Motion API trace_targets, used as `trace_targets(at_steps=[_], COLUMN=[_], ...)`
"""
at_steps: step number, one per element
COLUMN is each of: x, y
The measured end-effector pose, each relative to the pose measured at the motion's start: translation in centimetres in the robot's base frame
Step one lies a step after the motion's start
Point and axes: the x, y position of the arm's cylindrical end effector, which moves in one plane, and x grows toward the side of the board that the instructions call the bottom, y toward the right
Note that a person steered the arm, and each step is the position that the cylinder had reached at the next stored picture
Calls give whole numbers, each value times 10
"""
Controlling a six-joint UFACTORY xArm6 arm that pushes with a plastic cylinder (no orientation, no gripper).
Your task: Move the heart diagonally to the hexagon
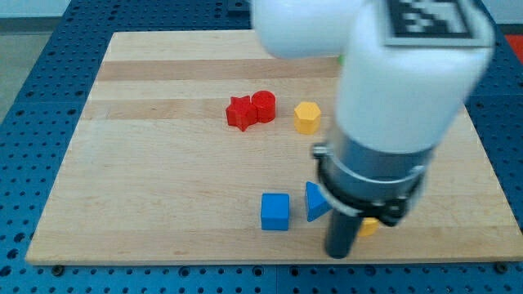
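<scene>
Tool tip (339, 255) bare, nr bottom edge of wood board (163, 204), blue pegboard (24, 122) around.

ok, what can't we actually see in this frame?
- My tip: blurred, so contact with any block can't be told.
- Yellow block: mostly hidden behind the rod, shape unclear; possibly the heart.
- Blue triangle: the view's right edge covered by the arm.
- Board: top right hidden by the arm.

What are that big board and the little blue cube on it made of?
The board looks like pale wood with a smooth, matt finish: grain lines and glued plank strips run across it. The blue cube seems to be solid plastic or painted wood: even, saturated colour, crisp edges, no grain showing. Which of the two, the picture cannot settle.
</scene>
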Motion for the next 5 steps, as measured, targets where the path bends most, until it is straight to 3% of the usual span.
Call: trace_targets(at_steps=[1,4,5], x=[-7,-58,-45], y=[5,103,82])
